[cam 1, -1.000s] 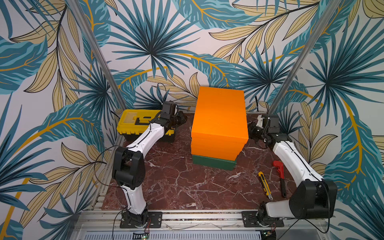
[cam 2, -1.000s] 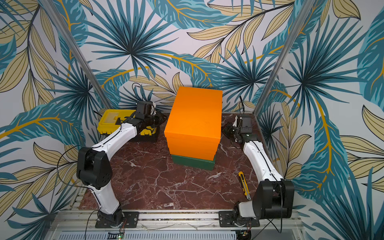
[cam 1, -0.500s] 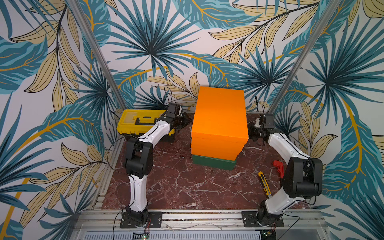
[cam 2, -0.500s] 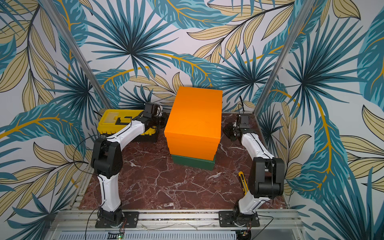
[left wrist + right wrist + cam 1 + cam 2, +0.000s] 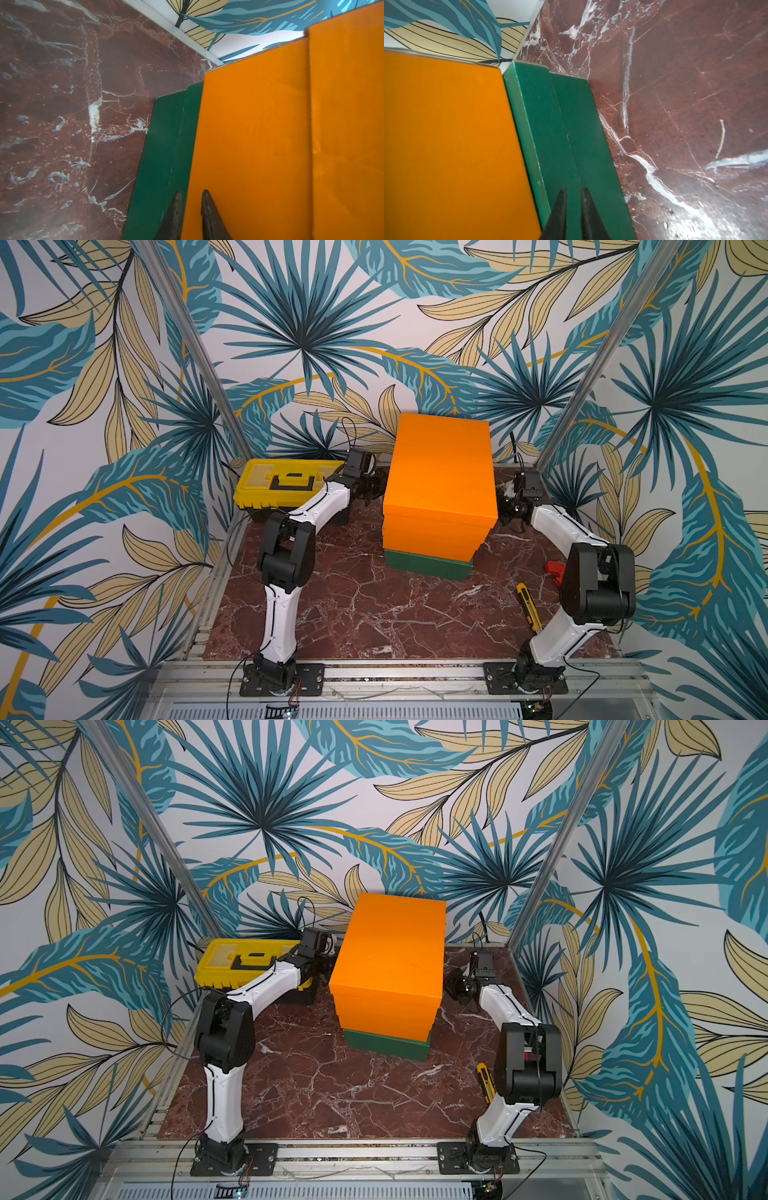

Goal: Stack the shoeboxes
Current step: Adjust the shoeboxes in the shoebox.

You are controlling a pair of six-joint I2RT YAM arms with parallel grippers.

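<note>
Marble tabletop [image 5: 353, 614], shoeboxes [image 5: 440, 489], top-view red tool [image 5: 554, 571]

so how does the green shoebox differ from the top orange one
The green shoebox is dark green, the top orange shoebox bright orange. The green shoebox sits on the marble table at the bottom; the top orange shoebox sits highest. The green shoebox's lid is covered, the top orange shoebox's bare. Both are lidded rectangular boxes.

Walls [image 5: 291, 323] with big blue and yellow leaves fill the top and sides. A dark red stone floor [image 5: 374, 614] with white lines sits in the lower middle.
</note>
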